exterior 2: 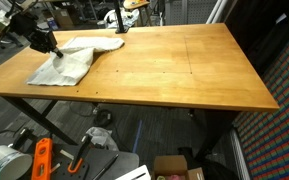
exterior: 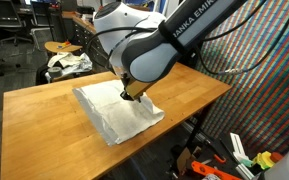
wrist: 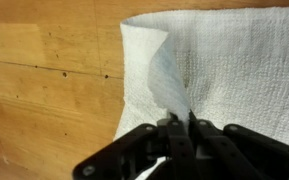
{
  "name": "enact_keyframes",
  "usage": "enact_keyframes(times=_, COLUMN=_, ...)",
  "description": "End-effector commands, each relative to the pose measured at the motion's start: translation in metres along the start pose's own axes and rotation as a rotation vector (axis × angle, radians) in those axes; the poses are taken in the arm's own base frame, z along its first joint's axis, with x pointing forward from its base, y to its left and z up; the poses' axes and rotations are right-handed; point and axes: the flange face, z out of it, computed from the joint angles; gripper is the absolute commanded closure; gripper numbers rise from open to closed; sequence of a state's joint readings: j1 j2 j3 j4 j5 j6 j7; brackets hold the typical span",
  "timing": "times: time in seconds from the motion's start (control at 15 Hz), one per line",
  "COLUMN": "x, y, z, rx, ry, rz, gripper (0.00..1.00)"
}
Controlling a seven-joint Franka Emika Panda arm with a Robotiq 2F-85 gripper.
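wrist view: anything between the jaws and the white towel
Nothing: in the wrist view the jaws of the gripper pinch a raised fold of the white towel directly.

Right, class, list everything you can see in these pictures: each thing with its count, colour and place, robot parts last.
cloth: one, white, on the table near one edge, one fold lifted
table: one, light brown wood, middle of the scene
tools: two, orange and black, on a small dark side table next to the wooden table
box: one, brown cardboard, beside the small dark side table
arm: one, white and black, reaching down over the cloth
jaws: one pair, black, shut on the cloth's lifted fold
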State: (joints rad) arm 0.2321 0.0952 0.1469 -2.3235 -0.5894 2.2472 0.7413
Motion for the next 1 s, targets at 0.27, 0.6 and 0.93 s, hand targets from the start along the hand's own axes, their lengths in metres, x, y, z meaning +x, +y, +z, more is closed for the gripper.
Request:
enact_keyframes(times=0.27, x=-0.016, y=-0.029, z=-0.01, rx=-0.05, ry=0.051, rz=-0.028, gripper=0.92)
enact_keyframes(times=0.6, x=-0.024, y=-0.051, z=-0.012, rx=-0.026, ry=0.042, rz=-0.042, gripper=0.92)
enact_keyframes(times=0.93, x=-0.029, y=-0.068, z=-0.013, rx=-0.024, ry=0.04, rz=-0.044, gripper=0.92)
